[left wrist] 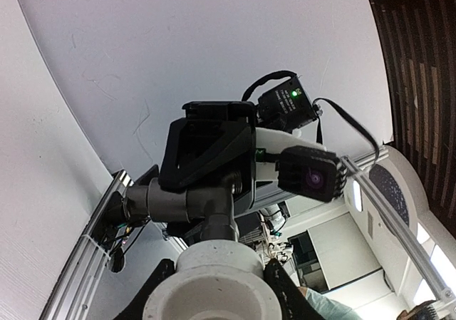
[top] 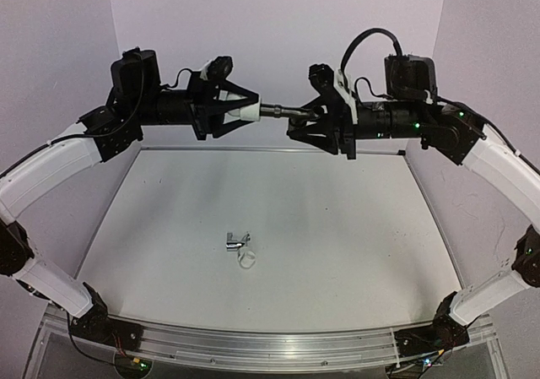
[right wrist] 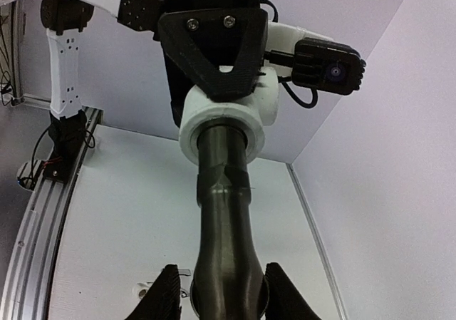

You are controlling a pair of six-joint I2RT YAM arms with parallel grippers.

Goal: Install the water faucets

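My left gripper clamps a white plastic elbow pipe fitting. My right gripper grips the matte black metal faucet, its stem in the fitting, high above the white table. The shiny chrome faucet lies on the table.

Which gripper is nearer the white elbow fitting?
Left. The left gripper grips the white elbow fitting; the right gripper stands beside it, holding the black faucet that enters it.

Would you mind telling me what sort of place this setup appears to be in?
Most likely a robotics lab test cell: a white table boxed in by plain walls, the left arm and right arm bolted to an aluminium rail, and the left wrist view glimpses an indoor workroom beyond.
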